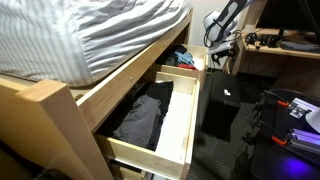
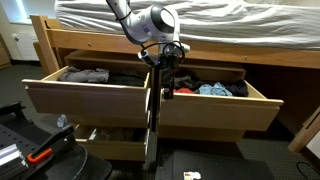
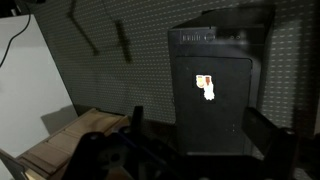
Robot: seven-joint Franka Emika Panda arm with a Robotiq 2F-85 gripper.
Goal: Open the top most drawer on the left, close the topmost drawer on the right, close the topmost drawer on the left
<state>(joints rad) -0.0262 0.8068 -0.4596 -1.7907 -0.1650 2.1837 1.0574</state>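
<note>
Wooden top drawers, we count two, both open: left drawer (image 2: 85, 98), right drawer (image 2: 215, 112). One gripper (image 2: 165, 85) at their twelve o'clock, fingers apart, tips dim.

My claw (image 2: 165, 82) hangs in front of two pulled-out top drawers. The left drawer (image 2: 88, 98) and right drawer (image 2: 218, 110) are both behind it. The bed frame rail (image 2: 200, 52) closes off the space above and behind. Clothes (image 2: 90, 75) only partly fill both drawers, leaving room inside. Below, an open lower drawer (image 2: 110, 148) projects outward. A black computer tower (image 3: 215, 90) stands on the floor facing the drawer fronts. The carpet (image 3: 130, 90) beside it lies free.
</note>
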